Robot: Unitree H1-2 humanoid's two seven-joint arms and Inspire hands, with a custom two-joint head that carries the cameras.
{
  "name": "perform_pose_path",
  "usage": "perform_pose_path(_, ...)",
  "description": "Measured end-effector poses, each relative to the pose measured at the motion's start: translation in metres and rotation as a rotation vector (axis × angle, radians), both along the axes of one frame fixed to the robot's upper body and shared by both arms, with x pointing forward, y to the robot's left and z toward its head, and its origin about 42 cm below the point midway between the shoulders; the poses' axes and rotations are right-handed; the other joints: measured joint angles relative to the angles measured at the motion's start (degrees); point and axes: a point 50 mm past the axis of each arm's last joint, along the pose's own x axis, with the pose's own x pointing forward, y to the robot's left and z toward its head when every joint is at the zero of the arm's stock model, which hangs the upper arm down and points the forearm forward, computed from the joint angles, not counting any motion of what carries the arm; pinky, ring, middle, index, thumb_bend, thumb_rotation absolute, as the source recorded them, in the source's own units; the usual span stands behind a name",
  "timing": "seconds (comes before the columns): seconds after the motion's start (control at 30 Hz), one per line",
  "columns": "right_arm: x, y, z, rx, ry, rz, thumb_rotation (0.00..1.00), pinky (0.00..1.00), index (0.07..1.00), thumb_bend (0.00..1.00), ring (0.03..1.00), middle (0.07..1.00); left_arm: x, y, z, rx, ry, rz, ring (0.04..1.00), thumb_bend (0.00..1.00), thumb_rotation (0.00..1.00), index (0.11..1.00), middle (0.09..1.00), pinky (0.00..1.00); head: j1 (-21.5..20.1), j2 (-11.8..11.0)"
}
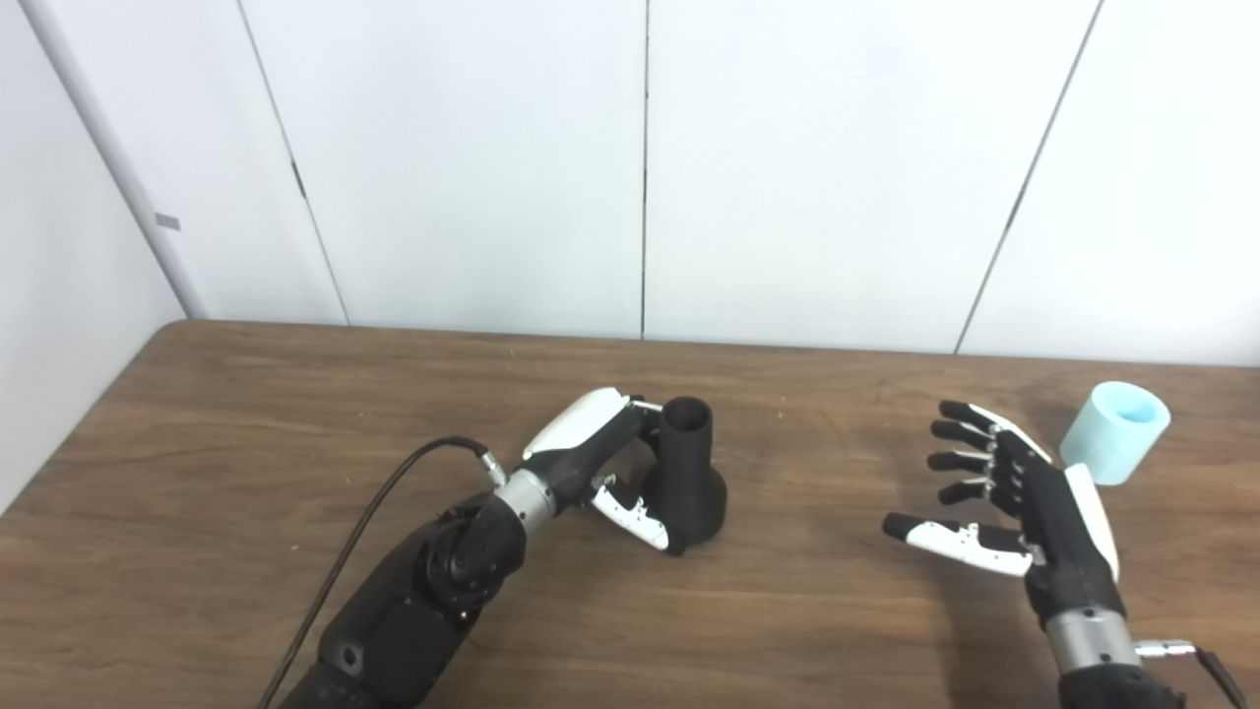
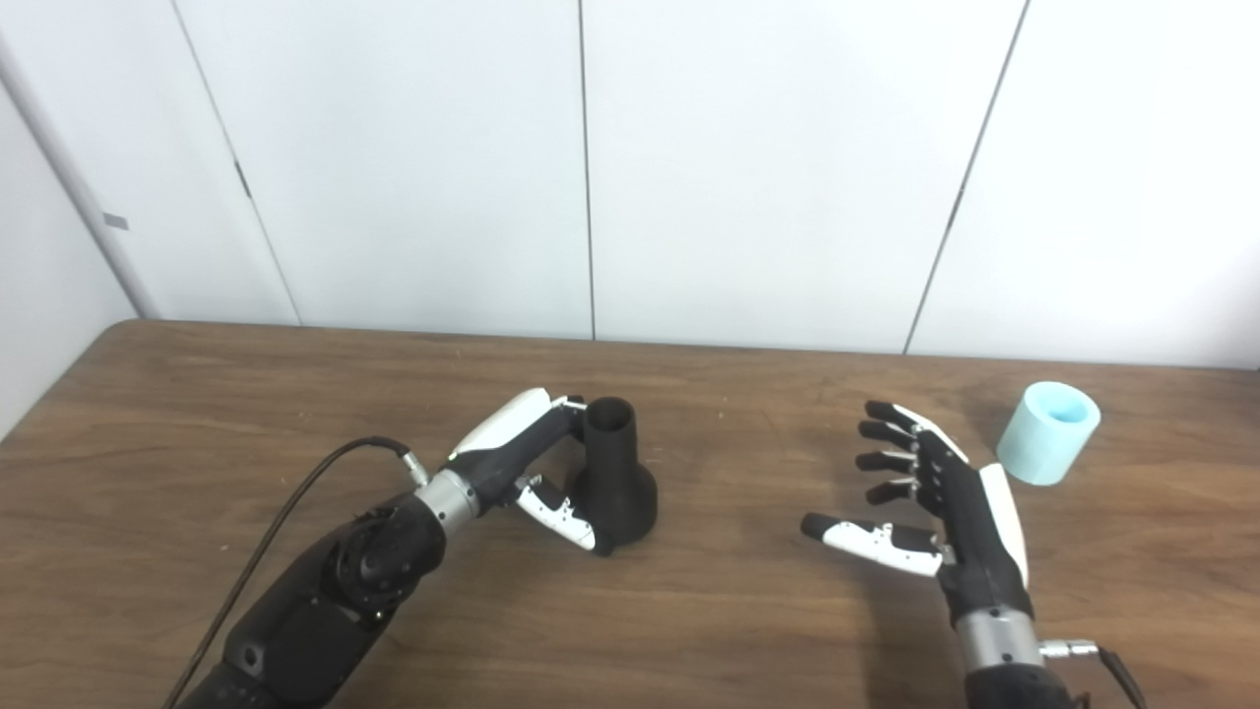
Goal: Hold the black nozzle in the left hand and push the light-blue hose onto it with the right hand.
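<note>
Wooden table (image 1: 246, 443) — left hand (image 1: 600, 463) grips nozzle (image 1: 689, 473).

A dark brown wooden table (image 1: 246, 414) fills the lower half of the view, its grain running left to right and its far left corner rounded. Behind it stands a wall of white panels (image 1: 472, 158) split by thin dark vertical seams. At the left a pale grey post (image 1: 118, 167) leans across the wall. The light is even and soft.
</note>
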Motion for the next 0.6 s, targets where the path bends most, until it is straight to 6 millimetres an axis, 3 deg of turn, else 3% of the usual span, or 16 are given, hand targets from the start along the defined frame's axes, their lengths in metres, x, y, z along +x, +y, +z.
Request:
perform_pose_path(0.43, 0.0, -0.002, 0.003, 0.006, -0.007, -0.011, 0.11, 0.51, 0.789, 0.67, 0.662, 0.755, 0.0, -0.013, -0.002, 0.082, -0.067, -0.066, 0.64, 0.53, 0.0, 0.486, 0.477, 1.0, -1.58, 0.35)
perform_pose_path(0.6, -0.006, -0.009, 0.027, 0.014, -0.064, -0.021, 0.09, 0.5, 0.788, 0.67, 0.653, 0.752, 0.002, -0.027, -0.004, 0.124, -0.108, -0.11, 0.632, 0.53, 0.0, 0.492, 0.464, 1.0, -2.29, 0.09)
